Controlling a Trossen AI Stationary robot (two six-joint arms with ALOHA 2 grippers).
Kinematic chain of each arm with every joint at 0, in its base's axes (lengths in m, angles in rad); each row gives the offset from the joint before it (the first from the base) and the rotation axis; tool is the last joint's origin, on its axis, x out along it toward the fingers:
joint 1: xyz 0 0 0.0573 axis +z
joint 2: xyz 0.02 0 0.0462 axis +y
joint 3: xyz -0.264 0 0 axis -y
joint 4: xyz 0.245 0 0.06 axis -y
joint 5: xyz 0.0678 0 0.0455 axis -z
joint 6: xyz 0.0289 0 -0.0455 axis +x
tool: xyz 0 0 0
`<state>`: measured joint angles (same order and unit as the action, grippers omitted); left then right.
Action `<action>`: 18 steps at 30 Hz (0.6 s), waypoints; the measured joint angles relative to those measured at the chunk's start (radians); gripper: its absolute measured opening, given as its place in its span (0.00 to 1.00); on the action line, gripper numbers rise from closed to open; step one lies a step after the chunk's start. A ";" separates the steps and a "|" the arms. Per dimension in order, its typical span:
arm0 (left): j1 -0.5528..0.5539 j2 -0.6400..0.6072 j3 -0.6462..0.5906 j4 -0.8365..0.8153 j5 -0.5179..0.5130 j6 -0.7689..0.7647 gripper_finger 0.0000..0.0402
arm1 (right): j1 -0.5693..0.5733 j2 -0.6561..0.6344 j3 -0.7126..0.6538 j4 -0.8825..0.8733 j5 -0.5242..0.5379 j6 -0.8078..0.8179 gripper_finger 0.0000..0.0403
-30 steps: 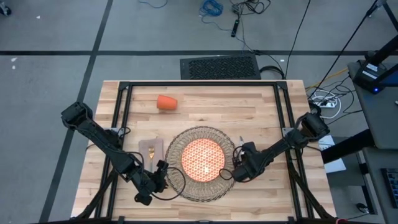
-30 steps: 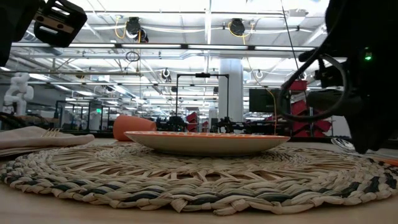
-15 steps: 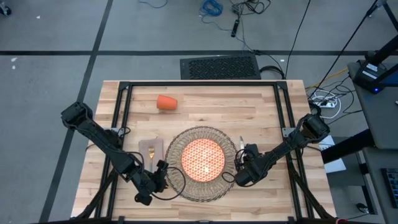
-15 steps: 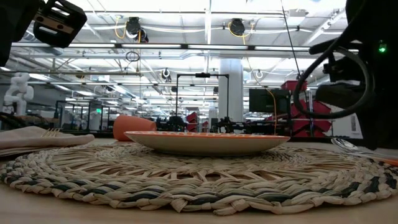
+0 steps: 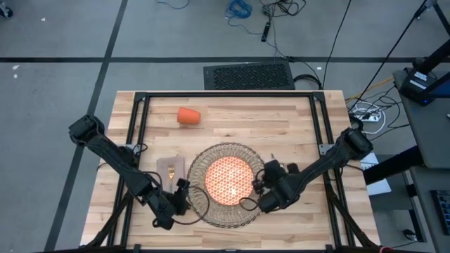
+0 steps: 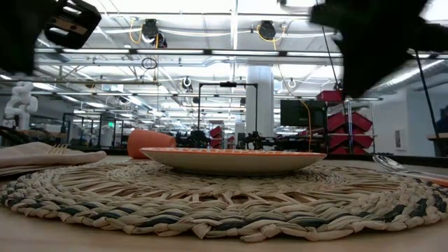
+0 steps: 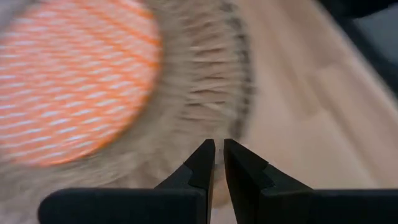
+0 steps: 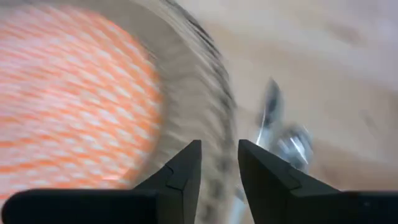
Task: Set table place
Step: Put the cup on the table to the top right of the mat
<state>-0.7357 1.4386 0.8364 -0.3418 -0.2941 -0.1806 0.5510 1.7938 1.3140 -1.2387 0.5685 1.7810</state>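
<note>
Looking for brands or labels first, we find no readable writing on anything here. Now to our tools: our left gripper [image 5: 180,195] sits low at the near-left edge of the round woven wicker placemat [image 5: 204,169], and in its wrist view the two dark fingers [image 7: 200,163] stand almost together, only a sliver of gap, nothing between them. Our right gripper [image 5: 261,184] hangs over the placemat's right edge; its fingers [image 8: 183,168] stand part-way apart in the wrist view, and we see nothing pinched between them.

On the large light butcher-block wooden table [image 5: 295,119], the placemat lies toward the front centre with the round orange-patterned plate [image 5: 229,177] sitting in its middle. Just left of the mat lies the beige cloth napkin [image 5: 167,169], with the green-handled fork [image 5: 171,173] resting on top of it. Right of the mat, shiny cutlery [image 8: 273,127] lies on the bare wood; the wrist view is too blurred for us to tell knife from spoon. Well apart, towards the far-left of the table, the small orange cup [image 5: 188,116] lies tipped on its side.
</note>
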 joint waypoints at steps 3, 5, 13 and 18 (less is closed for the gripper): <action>0.013 -0.061 0.000 -0.056 -0.134 -0.012 0.06 | -0.009 0.000 0.093 0.043 0.094 -0.158 0.24; 0.032 -0.127 0.000 -0.114 -0.215 -0.012 0.06 | -0.014 0.000 0.143 0.082 0.133 -0.271 0.24; 0.228 -0.442 0.000 -0.229 -0.350 0.045 0.06 | -0.031 -0.001 0.194 0.206 0.193 -0.616 0.24; 0.484 -0.495 0.000 -0.267 -0.316 0.058 0.06 | -0.062 -0.001 0.194 0.204 0.200 -0.746 0.24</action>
<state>-0.2518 0.9441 0.8364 -0.6089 -0.6097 -0.1230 0.4887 1.7927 1.5082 -1.0342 0.7683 1.0347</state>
